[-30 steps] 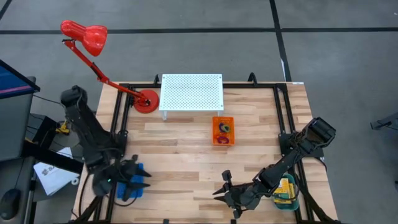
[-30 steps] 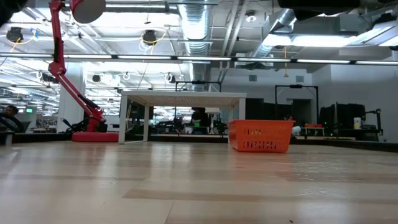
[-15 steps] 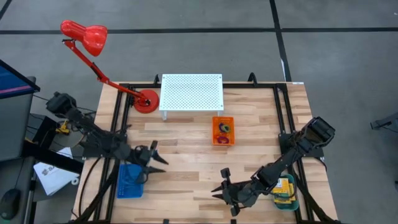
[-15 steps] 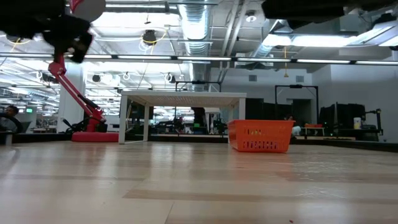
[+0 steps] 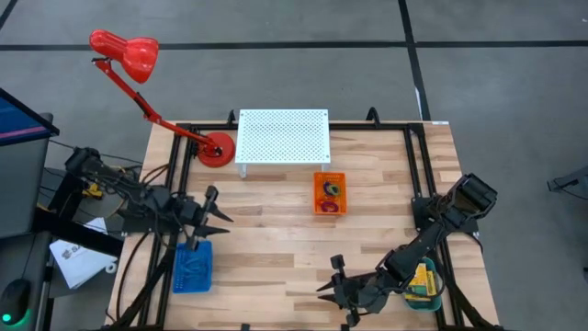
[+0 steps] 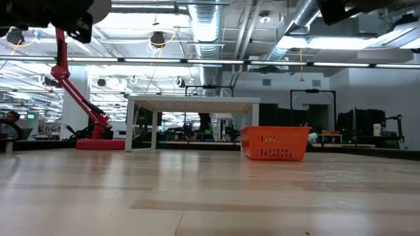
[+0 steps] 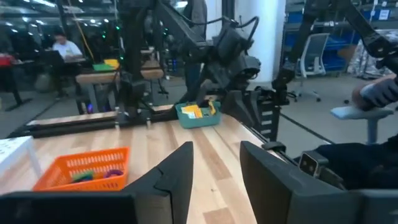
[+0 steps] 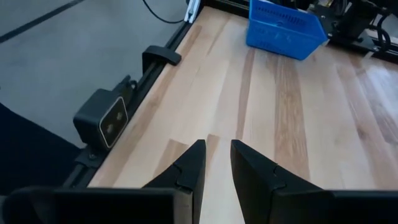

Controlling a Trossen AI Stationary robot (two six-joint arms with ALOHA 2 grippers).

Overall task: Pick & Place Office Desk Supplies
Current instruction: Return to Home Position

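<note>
Overhead, the wooden table [image 5: 276, 230] carries a white perforated stand [image 5: 283, 136] at its far edge, with a red lamp [image 5: 216, 150] beside it. My left gripper [image 5: 220, 206] hovers over the table's left side, just beyond the blue tray [image 5: 191, 267]; its fingers [image 7: 180, 174] stand moderately apart and hold nothing. My right gripper [image 5: 329, 280] hangs near the front edge, beside the teal tray [image 5: 434, 296]; its fingers [image 8: 189, 168] are separated by a narrow gap, also empty. The orange tray [image 5: 318, 204] sits mid-table and holds coloured rubber bands [image 5: 331, 190]. Yellow boxes [image 5: 421, 280] lie in the teal tray. The blue tray is empty.
</note>
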